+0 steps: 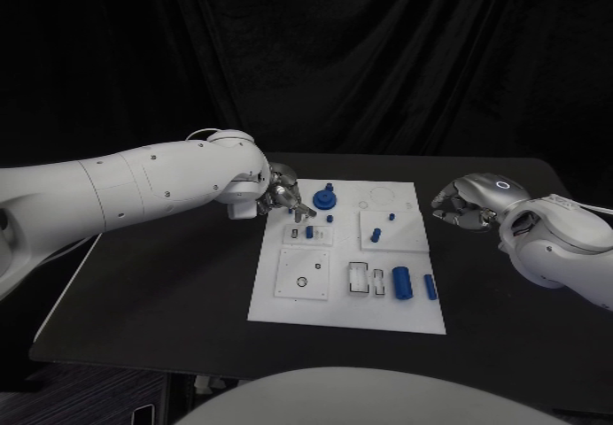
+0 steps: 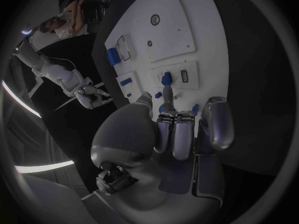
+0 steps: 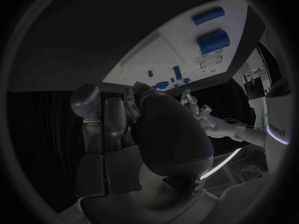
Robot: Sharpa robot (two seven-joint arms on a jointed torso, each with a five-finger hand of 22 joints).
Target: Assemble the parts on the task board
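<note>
Left hand [image 1: 279,197] at the board's [image 1: 288,305] far-left corner, right hand [image 1: 460,205] beside it; both hands' fingers curled, empty

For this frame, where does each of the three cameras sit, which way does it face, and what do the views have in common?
Head view: on the robot's head, looking down at the black table and the task board; both white arms enter, left hand at the board's far corner, right hand beside it.
Left wrist view: behind the left hand, facing the board.
Right wrist view: behind the right hand, facing the board edge-on.
Shared: all show the board and its blue parts; each wrist view also shows the opposite hand.
</note>
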